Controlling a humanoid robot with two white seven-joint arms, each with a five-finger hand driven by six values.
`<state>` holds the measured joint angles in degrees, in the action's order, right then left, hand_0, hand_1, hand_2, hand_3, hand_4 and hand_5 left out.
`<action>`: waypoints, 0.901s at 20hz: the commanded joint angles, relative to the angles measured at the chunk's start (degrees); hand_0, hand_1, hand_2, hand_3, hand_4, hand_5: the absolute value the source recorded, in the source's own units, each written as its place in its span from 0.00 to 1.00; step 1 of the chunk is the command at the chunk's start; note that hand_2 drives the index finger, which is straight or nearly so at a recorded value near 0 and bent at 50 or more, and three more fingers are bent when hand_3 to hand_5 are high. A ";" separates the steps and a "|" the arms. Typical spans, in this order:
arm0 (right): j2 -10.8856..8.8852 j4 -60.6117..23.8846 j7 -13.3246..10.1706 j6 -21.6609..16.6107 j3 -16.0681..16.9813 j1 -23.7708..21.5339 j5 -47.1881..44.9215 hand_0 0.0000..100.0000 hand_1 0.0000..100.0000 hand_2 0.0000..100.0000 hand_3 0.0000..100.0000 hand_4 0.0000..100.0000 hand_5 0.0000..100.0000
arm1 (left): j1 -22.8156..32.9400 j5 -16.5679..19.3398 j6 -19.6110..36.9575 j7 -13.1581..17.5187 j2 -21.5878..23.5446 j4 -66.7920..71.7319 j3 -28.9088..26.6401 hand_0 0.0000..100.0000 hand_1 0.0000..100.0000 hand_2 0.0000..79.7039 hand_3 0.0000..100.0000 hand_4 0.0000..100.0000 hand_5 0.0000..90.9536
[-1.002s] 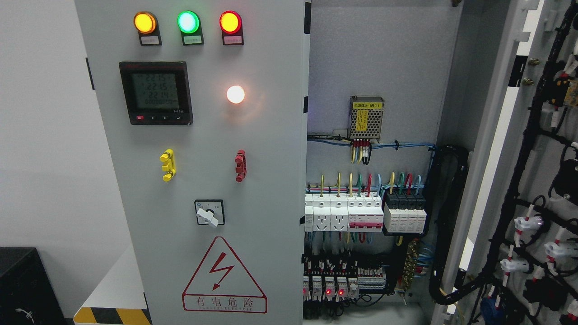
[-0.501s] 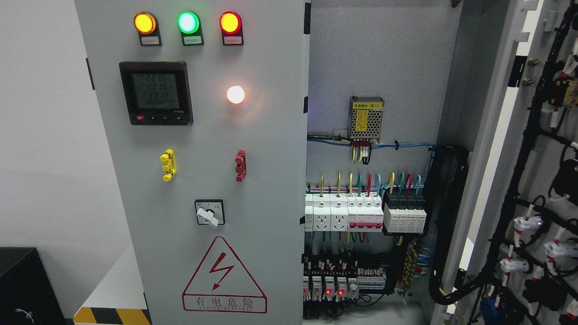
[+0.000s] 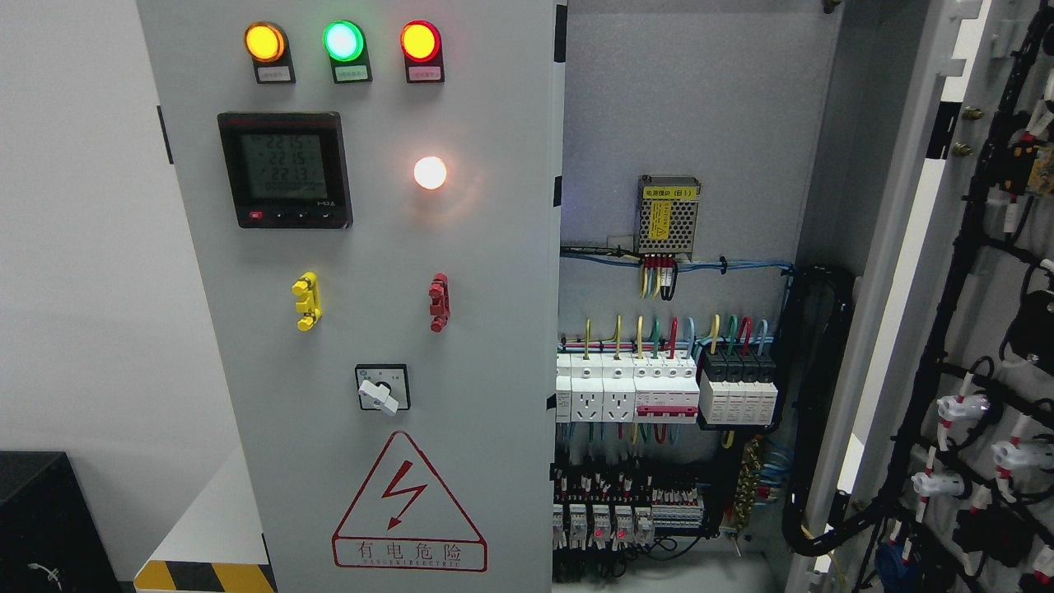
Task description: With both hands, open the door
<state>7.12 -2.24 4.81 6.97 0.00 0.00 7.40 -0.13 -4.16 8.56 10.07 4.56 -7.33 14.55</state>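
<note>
White wall behind, the left door [image 3: 370, 313] stands shut, the right door [image 3: 988, 329] swung open; no fingers show.

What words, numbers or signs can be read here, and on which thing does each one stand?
"有电危险", under a red lightning triangle: warning sign on the left door.
"(B1)", after blurred characters: yellow label on the power supply.
Meter: three rows of digits, roughly "221", "221", "2213"; not sure.
Tags under the three lamps: too small to read.
Print around the switch: too small.
Small line under the sign's characters: blurred.
</note>
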 commanded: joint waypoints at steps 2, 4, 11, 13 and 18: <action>0.00 -0.05 0.03 0.06 1.93 -1.32 -0.02 0.00 0.00 0.00 0.00 0.00 0.00 | 1.27 4.60 -0.56 -0.22 -8.43 13.14 -26.41 0.00 0.00 0.00 0.00 0.00 0.00; 0.00 0.04 0.03 0.06 1.93 -1.32 -0.02 0.00 0.00 0.00 0.00 0.00 0.00 | 1.27 4.34 -0.65 -0.22 -8.51 13.14 -26.41 0.00 0.00 0.00 0.00 0.00 0.00; 0.00 -8.28 0.03 -1.69 2.02 -3.15 0.07 0.00 0.00 0.00 0.00 0.00 0.00 | 1.27 4.34 -0.56 -0.40 -8.60 13.14 -26.06 0.00 0.00 0.00 0.00 0.00 0.00; -0.96 -22.47 0.03 -4.76 2.11 -6.40 0.07 0.00 0.00 0.00 0.00 0.00 0.00 | 1.27 4.34 -0.56 -0.40 -8.51 13.22 -25.97 0.00 0.00 0.00 0.00 0.00 0.00; -4.83 -58.10 0.03 -9.43 1.85 -15.11 -0.02 0.00 0.00 0.00 0.00 0.00 0.00 | 1.27 4.34 -0.39 -0.31 -8.60 13.05 -25.18 0.00 0.00 0.00 0.00 0.00 0.00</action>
<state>5.75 -16.57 4.81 -0.48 1.12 -8.14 7.41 -0.01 -0.15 7.86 9.61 -2.31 3.22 -6.27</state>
